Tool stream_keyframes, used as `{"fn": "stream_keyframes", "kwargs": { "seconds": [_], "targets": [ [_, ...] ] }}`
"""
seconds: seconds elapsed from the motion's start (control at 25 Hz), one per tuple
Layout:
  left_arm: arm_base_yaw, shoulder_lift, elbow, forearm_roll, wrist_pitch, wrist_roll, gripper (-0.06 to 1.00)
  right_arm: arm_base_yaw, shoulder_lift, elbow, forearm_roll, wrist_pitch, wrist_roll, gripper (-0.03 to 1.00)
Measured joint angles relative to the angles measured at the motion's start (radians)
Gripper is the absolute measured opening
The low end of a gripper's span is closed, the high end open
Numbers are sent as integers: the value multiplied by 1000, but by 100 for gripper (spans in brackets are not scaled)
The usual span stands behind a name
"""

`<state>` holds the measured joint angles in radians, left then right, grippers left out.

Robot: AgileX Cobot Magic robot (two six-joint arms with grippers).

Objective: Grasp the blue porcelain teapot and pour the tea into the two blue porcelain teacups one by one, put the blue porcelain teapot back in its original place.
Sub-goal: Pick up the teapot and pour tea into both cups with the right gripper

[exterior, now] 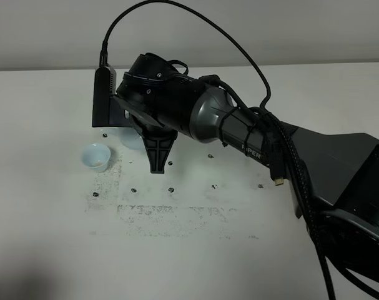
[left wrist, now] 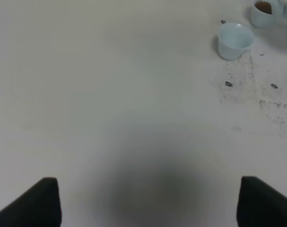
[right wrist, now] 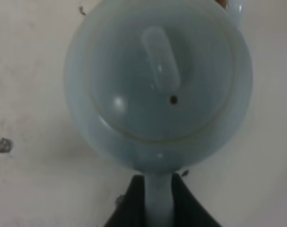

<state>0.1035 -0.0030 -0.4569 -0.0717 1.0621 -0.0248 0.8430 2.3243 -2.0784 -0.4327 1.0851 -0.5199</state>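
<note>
Your right tool (right wrist: 157,210) is clamped on the teapot's handle (right wrist: 158,189), one finger squeezed in on each side. Makes sense, since that's the only bit you can grab and tip from. The teapot (right wrist: 157,85) sits right under the wrist with its lid (right wrist: 155,80) up. It looks level rather than tipped, though I can't tell if it's on the counter (left wrist: 110,94) or just off it.

Its long axis runs handle to spout. The handle points back at the tool, so the spout should face away, toward the far cup (left wrist: 264,12), which has brown tea in it. I can't actually see the spout, though. The near cup (left wrist: 234,40) stands just beside that one. Your left tool (left wrist: 148,203) hangs spread wide over bare counter, well apart from all this, holding nothing.
</note>
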Motion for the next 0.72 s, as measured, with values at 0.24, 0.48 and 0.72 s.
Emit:
{"fn": "stream_keyframes", "kwargs": {
  "seconds": [0.24, 0.48, 0.72],
  "targets": [
    [0, 0, 0, 0, 0, 0, 72, 22, 21, 0, -48, -13, 0, 4],
    [0, 0, 0, 0, 0, 2, 72, 31, 21, 0, -71, -19, 1, 4],
    [0, 0, 0, 0, 0, 1, 72, 52, 21, 0, -128, -26, 13, 4]
  ]
}}
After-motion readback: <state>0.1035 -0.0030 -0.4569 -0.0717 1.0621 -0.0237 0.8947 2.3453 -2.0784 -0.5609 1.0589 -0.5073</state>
